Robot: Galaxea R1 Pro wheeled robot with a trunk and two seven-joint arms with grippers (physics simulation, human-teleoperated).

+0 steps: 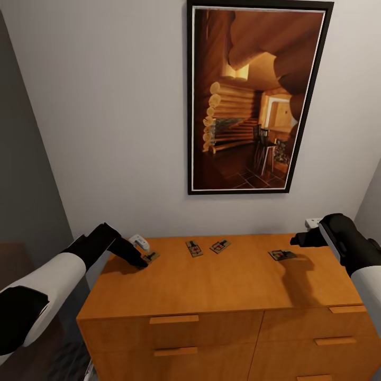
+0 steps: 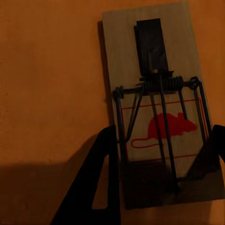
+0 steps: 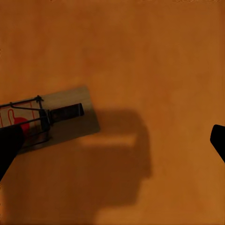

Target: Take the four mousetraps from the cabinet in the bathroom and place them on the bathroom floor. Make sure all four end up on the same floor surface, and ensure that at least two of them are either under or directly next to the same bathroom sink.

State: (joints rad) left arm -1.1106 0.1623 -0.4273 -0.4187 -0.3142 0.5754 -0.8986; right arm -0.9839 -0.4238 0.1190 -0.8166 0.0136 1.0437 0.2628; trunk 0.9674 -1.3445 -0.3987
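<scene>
- Head view: the left gripper (image 1: 142, 260) is down at the left end of the cabinet (image 1: 222, 286) top, right at the leftmost mousetrap (image 1: 151, 256).
- From the left wrist, its fingers (image 2: 101, 183) stand apart on either side of that trap's (image 2: 161, 108) near end, straddling it; I cannot tell whether they actually press it.
- Two more traps (image 1: 194, 248) (image 1: 220, 246) lie side by side near the back of the top, just left of centre, below a framed picture (image 1: 254, 95) of a log room.
- The fourth trap (image 1: 281, 254) lies toward the right end.
- The right gripper (image 1: 302, 239) hangs just beside it, above the wood; from the right wrist, the fingers (image 3: 9, 145) are spread wide, holding nothing, one over the trap's (image 3: 61, 117) edge.
</scene>
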